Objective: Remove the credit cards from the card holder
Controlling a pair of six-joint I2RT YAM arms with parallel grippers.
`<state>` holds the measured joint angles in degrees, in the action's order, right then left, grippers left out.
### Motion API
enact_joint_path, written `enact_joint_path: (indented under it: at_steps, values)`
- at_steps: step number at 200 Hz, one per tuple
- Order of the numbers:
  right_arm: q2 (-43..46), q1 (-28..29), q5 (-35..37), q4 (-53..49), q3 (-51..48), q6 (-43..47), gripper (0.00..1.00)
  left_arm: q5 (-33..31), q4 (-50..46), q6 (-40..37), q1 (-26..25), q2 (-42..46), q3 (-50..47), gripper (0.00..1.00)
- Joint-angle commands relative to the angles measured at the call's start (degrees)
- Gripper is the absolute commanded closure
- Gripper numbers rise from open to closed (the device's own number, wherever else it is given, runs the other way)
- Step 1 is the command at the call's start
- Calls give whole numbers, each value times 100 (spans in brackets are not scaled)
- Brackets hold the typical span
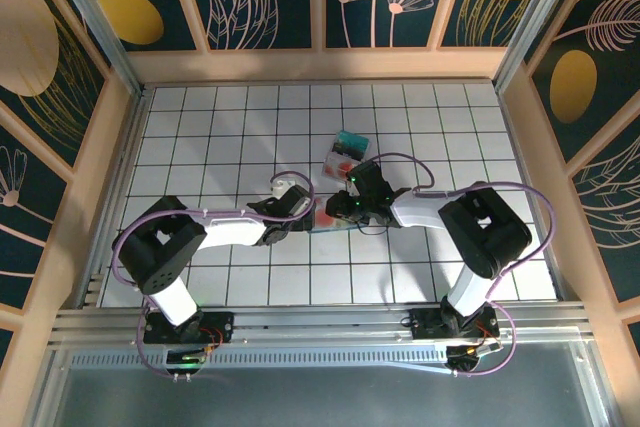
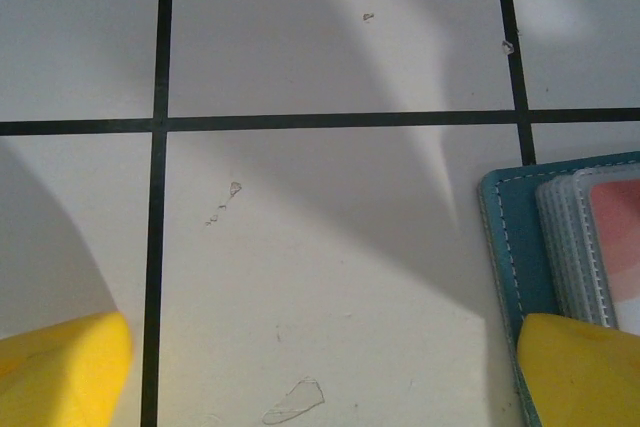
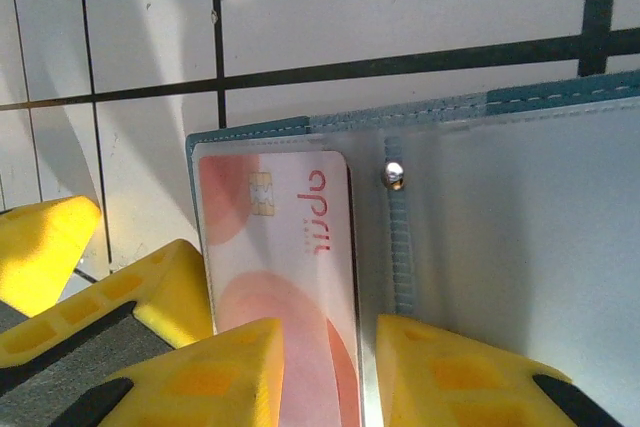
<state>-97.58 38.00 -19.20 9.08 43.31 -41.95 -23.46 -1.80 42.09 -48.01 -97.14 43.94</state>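
I'm watching the left pincer (image 2: 320, 382) hovering released at the card holder (image 2: 512, 247) on the worktop (image 2: 330, 267); right pincer (image 3: 330, 332) is straddling the pink-red credit card (image 3: 270, 227) inside it; can't tell if it's grasping.

The left arm (image 1: 232, 231) and right arm (image 1: 418, 209) have white links, black joints and looping purple cables (image 1: 520, 187); fingers (image 3: 215, 372) are yellow.

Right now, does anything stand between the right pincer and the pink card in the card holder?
Nothing visible does. The right pincer has its tips directly over the whitish-pink card lying in the open card holder, jaws apart.
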Motion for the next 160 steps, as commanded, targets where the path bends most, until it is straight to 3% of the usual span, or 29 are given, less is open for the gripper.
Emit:
enact_joint_path:
  at_steps: [1, 86, 160]
  values:
    - [-139, -19, -238, 276, -116, -109, 71, -26, -171, -38, 9, -68, 53, 1]
    - [280, -40, -673, 899, -288, -122, 82, 47, -233, -34, 10, -241, -7, 1]
    - [484, -62, -664, 876, -335, -108, 82, 84, -250, -43, 9, -257, 45, 1]
